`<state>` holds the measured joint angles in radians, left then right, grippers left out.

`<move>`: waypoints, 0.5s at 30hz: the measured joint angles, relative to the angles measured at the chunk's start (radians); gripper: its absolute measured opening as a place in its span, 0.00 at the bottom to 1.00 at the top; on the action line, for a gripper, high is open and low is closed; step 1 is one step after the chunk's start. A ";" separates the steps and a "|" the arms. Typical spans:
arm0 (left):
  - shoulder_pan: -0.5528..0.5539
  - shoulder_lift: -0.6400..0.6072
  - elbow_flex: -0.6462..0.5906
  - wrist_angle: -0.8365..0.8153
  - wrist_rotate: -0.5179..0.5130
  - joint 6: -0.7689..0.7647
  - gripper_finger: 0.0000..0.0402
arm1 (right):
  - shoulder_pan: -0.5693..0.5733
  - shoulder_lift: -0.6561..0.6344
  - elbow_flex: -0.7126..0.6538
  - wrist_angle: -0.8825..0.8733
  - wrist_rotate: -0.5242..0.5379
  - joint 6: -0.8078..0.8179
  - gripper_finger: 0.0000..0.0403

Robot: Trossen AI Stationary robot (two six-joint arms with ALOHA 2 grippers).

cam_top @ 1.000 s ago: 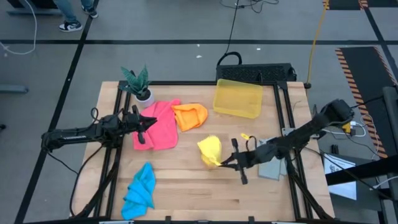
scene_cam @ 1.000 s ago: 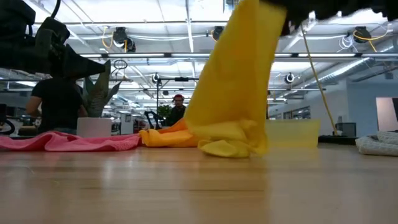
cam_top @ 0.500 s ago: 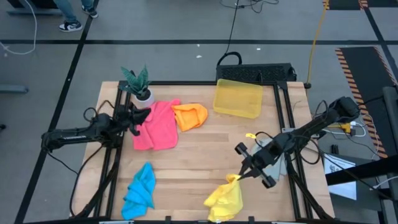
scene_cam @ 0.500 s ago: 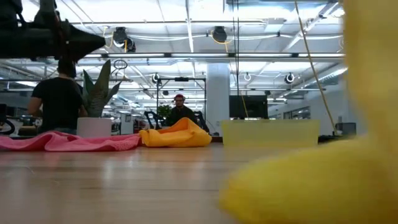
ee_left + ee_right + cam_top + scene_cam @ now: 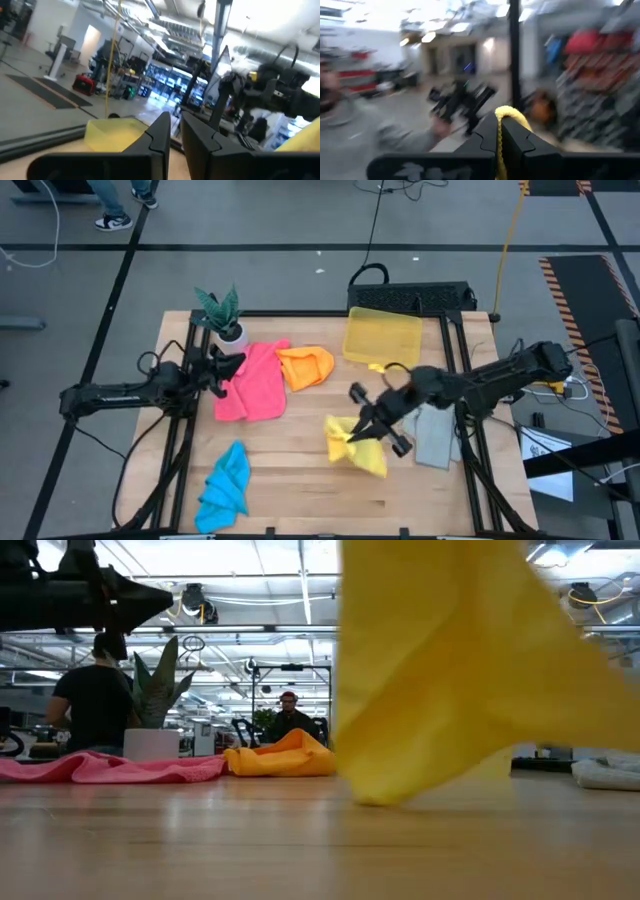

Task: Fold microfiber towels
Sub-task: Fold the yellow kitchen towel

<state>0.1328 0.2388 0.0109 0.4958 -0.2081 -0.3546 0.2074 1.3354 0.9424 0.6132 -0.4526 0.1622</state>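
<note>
My right gripper (image 5: 358,430) is shut on the yellow towel (image 5: 365,455) above the middle of the table, right of centre. In the low view the towel (image 5: 450,670) hangs wide in front of the camera. The pink towel (image 5: 255,380) lies flat at the far left, with the orange towel (image 5: 305,367) bunched beside it. The blue towel (image 5: 227,485) is crumpled near the front left and the grey towel (image 5: 435,435) lies at the right edge. My left gripper (image 5: 235,364) hovers level over the pink towel's left edge, its fingers (image 5: 161,134) a narrow gap apart, holding nothing. My right gripper pinches a folded-over edge of the yellow towel (image 5: 507,114) between its two fingers; the cloth loops over just past the fingertips. The fingers reach roughly level from the table's right side. The towel hangs below them, and its lowest corner (image 5: 375,798) comes down to about the tabletop.
A translucent yellow bin (image 5: 382,338) stands at the far edge right of centre. A small potted plant (image 5: 222,315) sits at the far left corner, close to my left gripper. Bare wood lies between the blue and yellow towels. People show in the room beyond.
My right gripper swung the yellow towel toward the near right edge, then back toward the table's middle and upward. The towel's lower end, which was heaped on the table, now hangs spread out. My left gripper has tipped up from slanting down to level and rolled.
</note>
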 joint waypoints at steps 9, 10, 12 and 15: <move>-0.273 0.239 0.000 0.194 0.105 0.234 0.12 | 0.038 -0.020 0.004 -0.407 0.090 0.018 0.00; -0.312 0.274 0.000 0.230 0.066 0.265 0.12 | 0.043 -0.026 -0.001 -0.444 0.148 0.013 0.00; -0.386 0.350 0.014 0.270 -0.012 0.315 0.12 | 0.048 -0.031 -0.004 -0.485 0.264 0.009 0.00; -0.485 0.478 0.081 0.278 -0.085 0.385 0.12 | 0.049 -0.033 -0.007 -0.513 0.353 0.009 0.00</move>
<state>-0.3525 0.7168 0.0922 0.7734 -0.2929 0.0303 0.2562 1.3022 0.9352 0.1005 -0.0994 0.1707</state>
